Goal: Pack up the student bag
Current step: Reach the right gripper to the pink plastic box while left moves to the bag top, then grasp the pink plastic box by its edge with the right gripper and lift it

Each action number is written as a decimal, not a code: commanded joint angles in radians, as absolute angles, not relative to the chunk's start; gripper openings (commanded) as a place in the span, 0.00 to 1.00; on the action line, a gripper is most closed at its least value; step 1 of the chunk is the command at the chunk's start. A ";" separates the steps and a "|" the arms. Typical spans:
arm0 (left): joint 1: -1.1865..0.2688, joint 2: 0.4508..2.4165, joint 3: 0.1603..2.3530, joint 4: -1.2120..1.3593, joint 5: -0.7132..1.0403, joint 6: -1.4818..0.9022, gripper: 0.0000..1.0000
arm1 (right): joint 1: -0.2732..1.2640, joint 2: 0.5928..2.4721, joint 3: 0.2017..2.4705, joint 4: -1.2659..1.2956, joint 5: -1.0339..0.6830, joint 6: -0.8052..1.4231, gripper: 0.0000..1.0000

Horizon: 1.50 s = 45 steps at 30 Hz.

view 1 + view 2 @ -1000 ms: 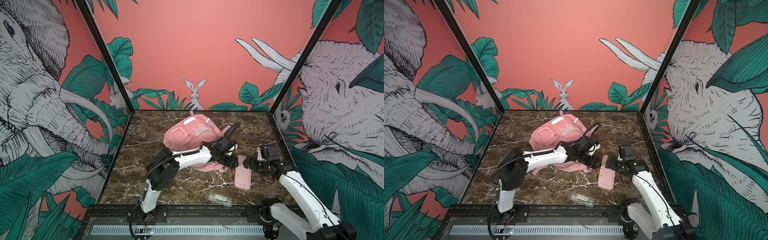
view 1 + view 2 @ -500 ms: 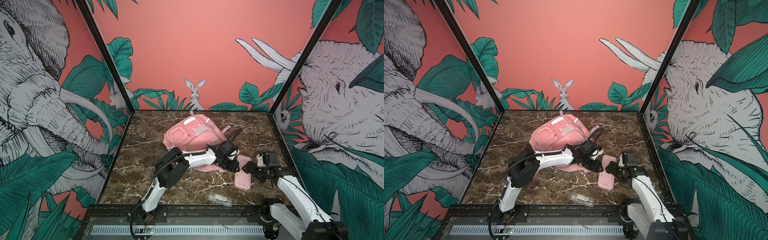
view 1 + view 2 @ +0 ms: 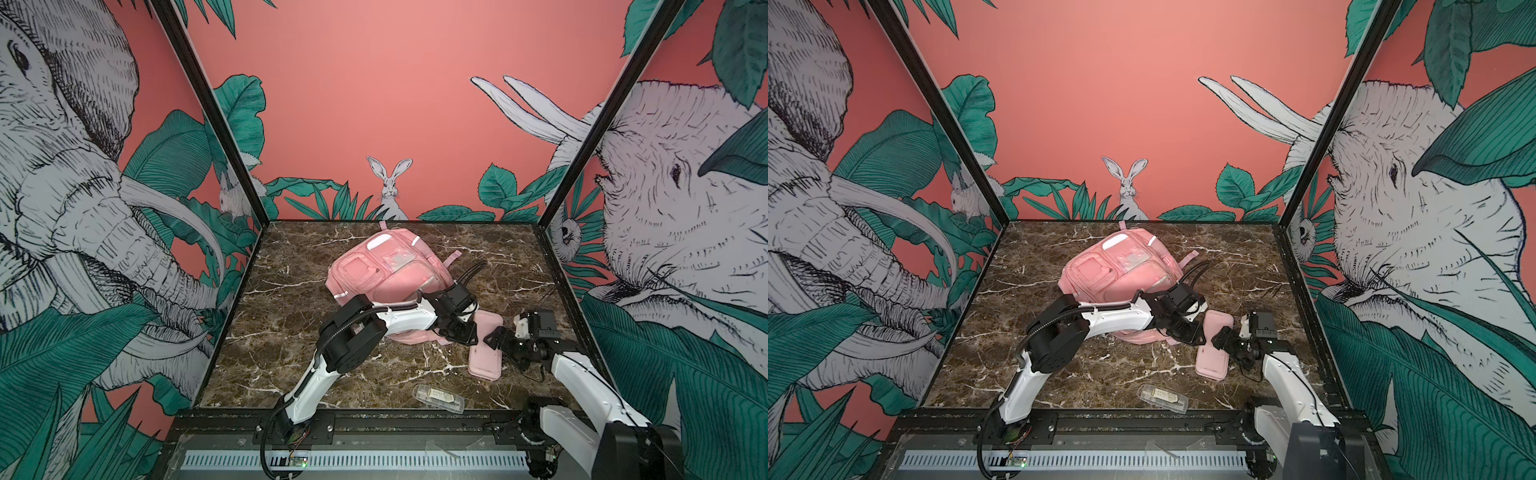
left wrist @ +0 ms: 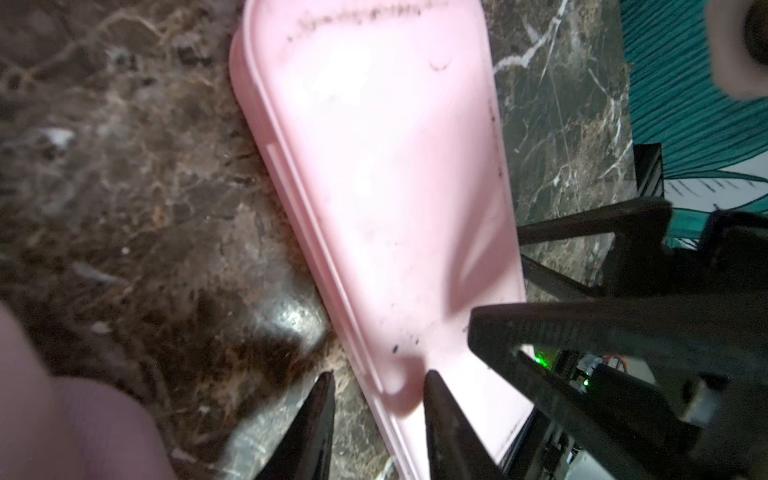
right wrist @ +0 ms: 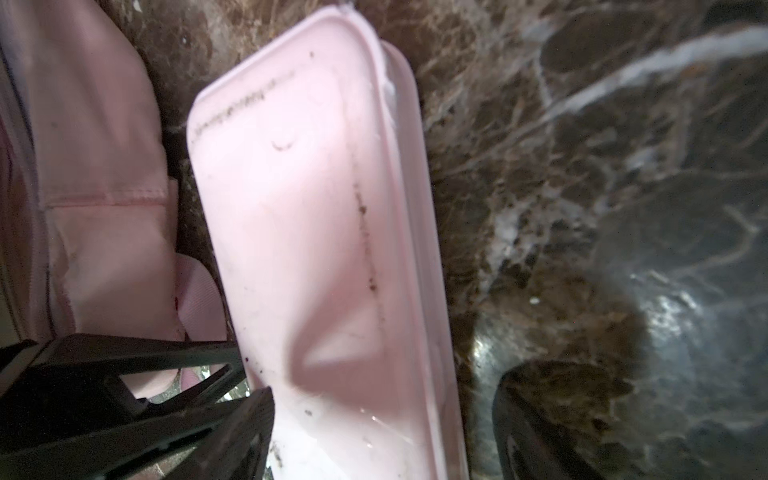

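Pink fabric marks the student bag (image 3: 386, 270), which lies front-up toward the back middle of the marble tabletop (image 3: 291, 332) in both top views. Just beside its near right corner lies a flat pink pencil case (image 3: 484, 357). The left gripper (image 3: 460, 334) reaches past the bag's near edge to the case's left side, and the right gripper (image 3: 496, 337) meets the case from the right. A clear plastic box (image 3: 438, 400) lies near the front edge, well apart.

In a top view both grippers flank the case (image 3: 1212, 353), in front of the bag (image 3: 1121, 270).

In the left wrist view the left gripper's (image 4: 378, 382) narrowly parted fingertips (image 4: 326, 399) straddle the case's (image 4: 395, 187) long rim. I cannot tell whether they pinch it.

In the right wrist view the right gripper (image 5: 382, 399) is spread wide across the case (image 5: 311, 228). One finger (image 5: 241, 428) is at its edge and the other stands off over marble. The bag (image 5: 83, 166) lies alongside.
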State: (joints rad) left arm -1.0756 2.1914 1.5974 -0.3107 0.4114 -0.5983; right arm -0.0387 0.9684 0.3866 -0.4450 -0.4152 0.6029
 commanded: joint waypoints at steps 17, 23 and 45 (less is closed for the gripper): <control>-1.065 2.204 1.607 -0.383 0.341 -0.611 0.15 | -0.054 0.993 0.345 -0.347 -0.561 0.622 0.82; -1.057 2.203 1.585 -0.372 0.341 -0.616 0.12 | -0.054 0.958 0.355 -0.353 -0.602 0.615 0.83; -1.052 2.210 1.561 -0.357 0.350 -0.629 0.11 | -0.056 0.813 0.330 -0.261 -0.711 0.692 0.78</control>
